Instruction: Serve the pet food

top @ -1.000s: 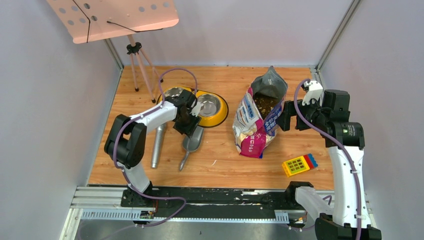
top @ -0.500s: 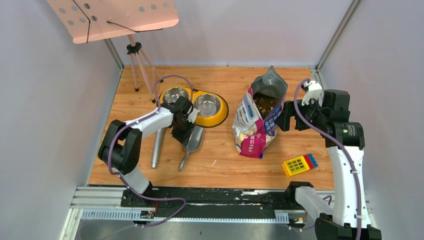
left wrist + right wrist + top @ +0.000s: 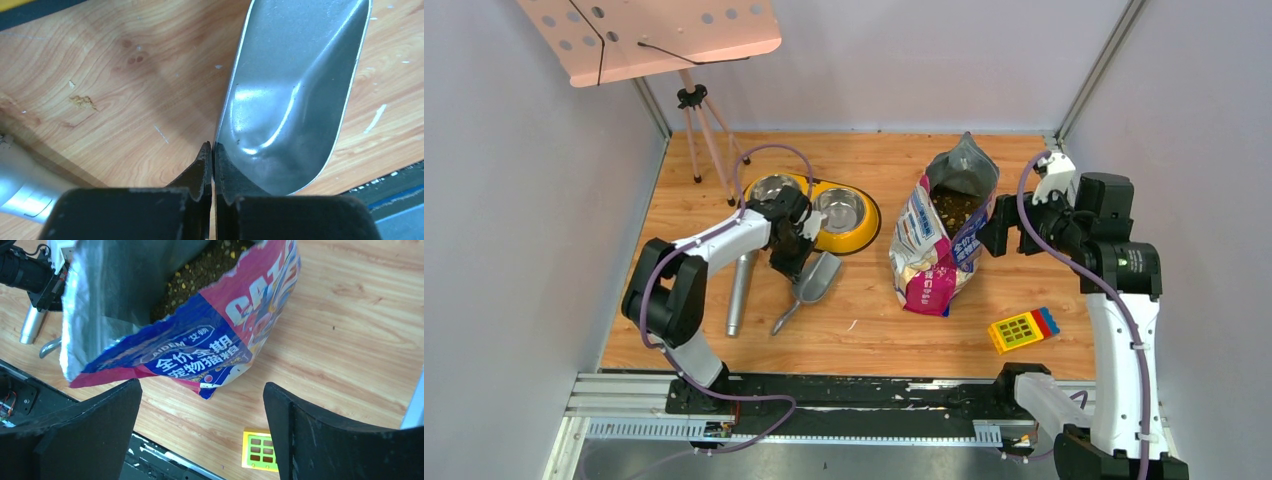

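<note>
The pet food [image 3: 952,205] shows as dark kibble inside the open top of the pink-blue cat food bag [image 3: 939,245], which leans at centre right. In the right wrist view the kibble [image 3: 200,270] lies deep in the bag [image 3: 200,345]. My right gripper [image 3: 989,230] hovers just right of the bag's mouth, wide open and empty [image 3: 201,385]. My left gripper [image 3: 796,265] is low over the table, its jaws pinched together on the left rim of the grey metal scoop [image 3: 814,280]. The scoop's bowl [image 3: 295,90] is empty beside the fingertips [image 3: 212,147].
The yellow double-bowl feeder [image 3: 864,235] sits behind the scoop. A silver cylinder [image 3: 740,290] lies left of the scoop. A yellow toy block [image 3: 1022,328] rests near the front right. A tripod [image 3: 699,130] holding a pink board [image 3: 654,35] stands at the back left.
My left gripper shifted a little beside the scoop and shut on its rim; the scoop turned slightly, its handle swinging left. The right arm shifted only a little by the bag.
</note>
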Available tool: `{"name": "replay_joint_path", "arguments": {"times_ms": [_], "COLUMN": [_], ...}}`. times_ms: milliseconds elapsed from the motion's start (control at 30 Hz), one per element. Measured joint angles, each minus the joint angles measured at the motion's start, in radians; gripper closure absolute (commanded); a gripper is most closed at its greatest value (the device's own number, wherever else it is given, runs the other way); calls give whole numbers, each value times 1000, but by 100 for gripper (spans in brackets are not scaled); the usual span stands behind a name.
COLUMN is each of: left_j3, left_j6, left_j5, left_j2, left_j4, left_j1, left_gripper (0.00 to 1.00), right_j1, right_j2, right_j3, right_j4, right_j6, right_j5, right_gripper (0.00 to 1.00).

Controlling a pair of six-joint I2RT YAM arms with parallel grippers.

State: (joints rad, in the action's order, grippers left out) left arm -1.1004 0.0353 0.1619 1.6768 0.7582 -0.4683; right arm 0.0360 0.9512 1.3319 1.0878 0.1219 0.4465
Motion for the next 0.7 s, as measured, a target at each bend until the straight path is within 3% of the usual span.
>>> {"name": "replay_joint_path", "arguments": {"times_ms": [367, 700], "left_j3": [-222, -512], "left_j6": [-109, -453], "left_j5": [134, 177], "left_j2": [-201, -256], "left_j4": [82, 126], "left_j1": [-24, -184], "left_gripper": [100, 100], "right_j1": [0, -21], "right_j2": [142, 333], "right_j3": [343, 529], "right_j4": [26, 37], "right_j6": [5, -41], "right_j5": [79, 344], "right_gripper": [11, 16]}}
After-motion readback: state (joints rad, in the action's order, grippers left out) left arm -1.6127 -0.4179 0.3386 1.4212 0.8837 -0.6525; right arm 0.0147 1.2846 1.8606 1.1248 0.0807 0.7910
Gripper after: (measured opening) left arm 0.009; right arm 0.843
